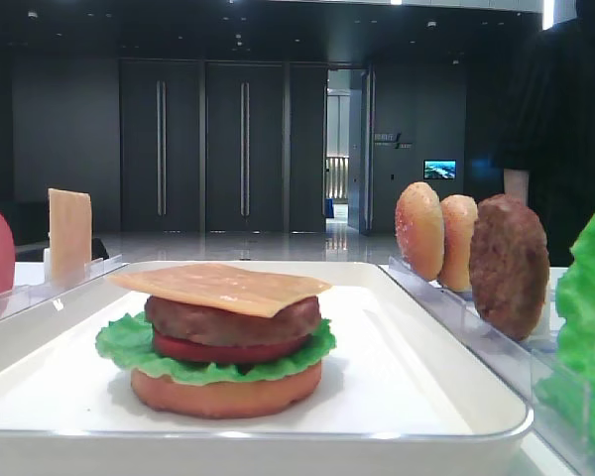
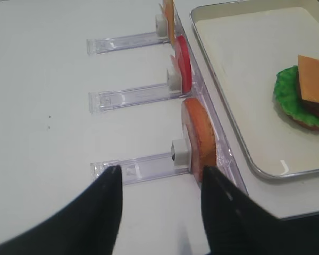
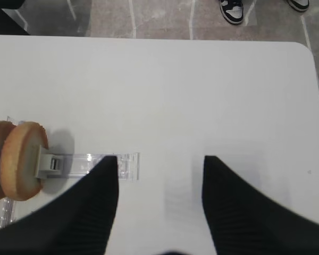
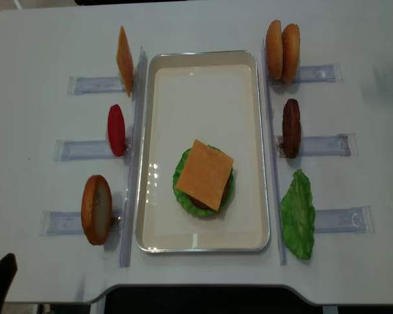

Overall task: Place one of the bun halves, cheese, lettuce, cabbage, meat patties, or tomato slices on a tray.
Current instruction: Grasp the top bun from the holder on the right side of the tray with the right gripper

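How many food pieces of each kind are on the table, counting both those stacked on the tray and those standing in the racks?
Bun halves: 4
Cheese slices: 2
Lettuce leaves: 2
Meat patties: 2
Tomato slices: 2
Total: 12

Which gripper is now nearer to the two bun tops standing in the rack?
Right. The right gripper hangs open over bare table beside the rack holding the bun tops. The left gripper is open at the opposite rack, near the bottom bun, across the tray.
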### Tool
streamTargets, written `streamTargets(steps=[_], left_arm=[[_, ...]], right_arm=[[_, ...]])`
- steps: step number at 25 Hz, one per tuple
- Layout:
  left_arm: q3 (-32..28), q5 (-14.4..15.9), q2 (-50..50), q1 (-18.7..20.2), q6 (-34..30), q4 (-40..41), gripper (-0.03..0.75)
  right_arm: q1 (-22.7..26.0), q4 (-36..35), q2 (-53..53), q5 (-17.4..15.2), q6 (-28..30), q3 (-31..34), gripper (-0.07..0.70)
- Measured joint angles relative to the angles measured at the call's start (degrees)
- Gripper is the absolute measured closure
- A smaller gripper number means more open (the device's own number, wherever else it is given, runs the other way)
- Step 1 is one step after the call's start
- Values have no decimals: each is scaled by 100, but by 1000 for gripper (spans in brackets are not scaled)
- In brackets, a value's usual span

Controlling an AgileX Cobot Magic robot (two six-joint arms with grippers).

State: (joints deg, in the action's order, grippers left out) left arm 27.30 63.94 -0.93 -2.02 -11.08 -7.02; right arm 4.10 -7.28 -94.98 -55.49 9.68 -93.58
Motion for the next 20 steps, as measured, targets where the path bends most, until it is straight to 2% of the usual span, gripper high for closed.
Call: streamTargets(steps=[6, 16, 20], left_arm=[[0, 0, 0, 0, 0, 0, 345], [0, 0, 0, 0, 0, 0, 346], [0, 0, 0, 0, 0, 0, 346]], right_arm=[[-150, 12, 0, -315, -486, -50, 303], [-1650, 31, -394, -335, -1356, -351, 314], [-2088, 220, -760, -316, -1667, -567, 315]])
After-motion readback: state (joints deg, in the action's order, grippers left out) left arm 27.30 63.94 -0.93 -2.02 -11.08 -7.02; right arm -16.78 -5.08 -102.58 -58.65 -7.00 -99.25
